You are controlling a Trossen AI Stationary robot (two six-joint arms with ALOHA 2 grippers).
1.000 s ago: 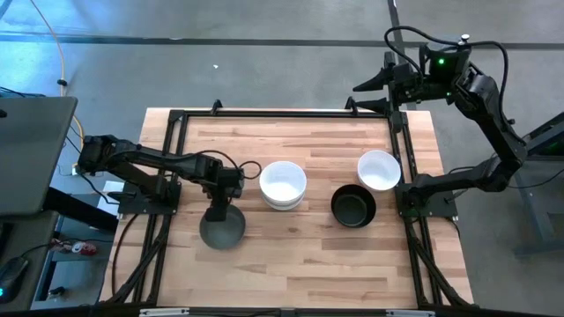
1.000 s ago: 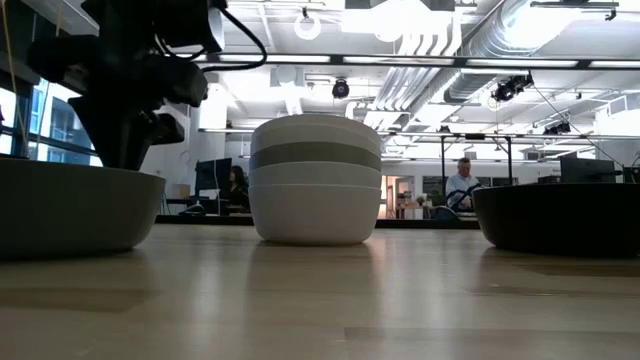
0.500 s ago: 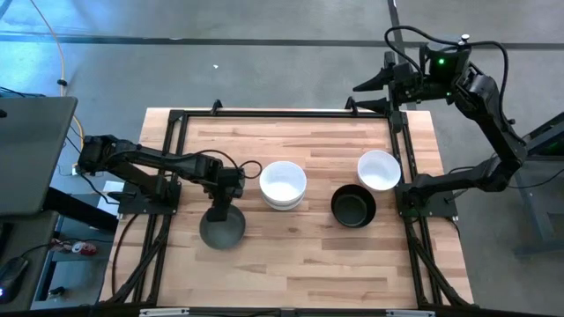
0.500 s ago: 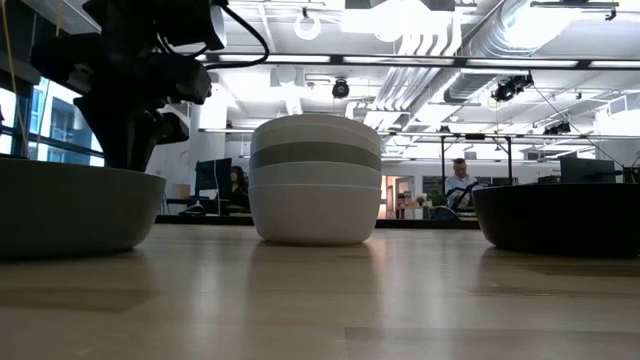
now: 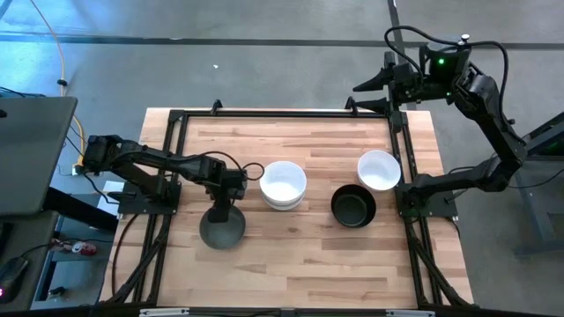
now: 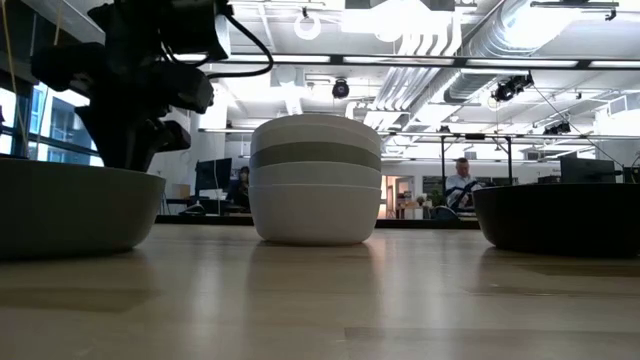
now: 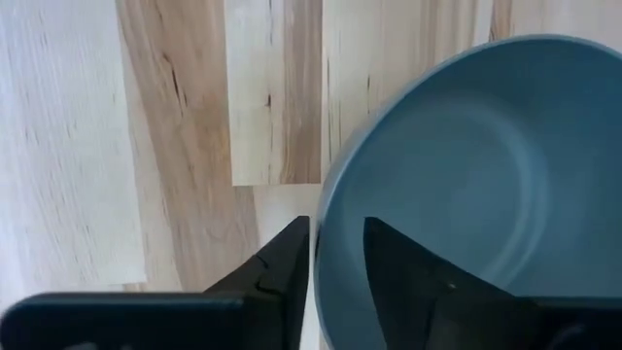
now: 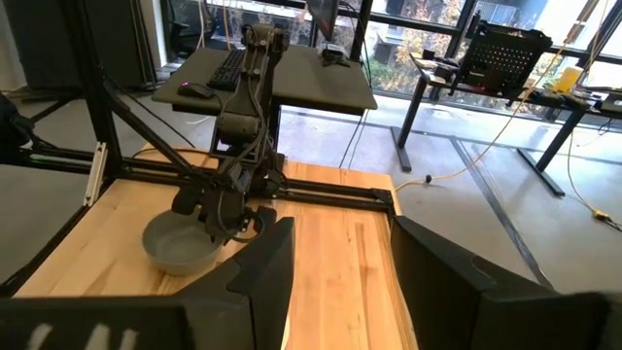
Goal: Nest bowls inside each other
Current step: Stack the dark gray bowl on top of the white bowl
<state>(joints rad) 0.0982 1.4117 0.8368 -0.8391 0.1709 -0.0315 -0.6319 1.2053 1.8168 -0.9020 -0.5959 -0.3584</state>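
A grey bowl sits upright on the table at the near left, also in the low view and the left wrist view. My left gripper points down over its far rim, open, one finger inside the bowl and one outside. At mid-table stands a stack of white bowls with a grey bowl in it. A black bowl and a single white bowl rest to the right. My right gripper hangs open high beyond the far right corner. My left gripper straddles the grey bowl's rim from above. The outer finger lies close against the rim's outside; I cannot tell whether it touches. The inner finger stands apart from the rim, with bowl wall showing between. The bowl rests on the table.
A black metal frame runs round the wooden tabletop. Bare wood lies along the near edge and the far strip. In the room beyond the table a person sits at a desk.
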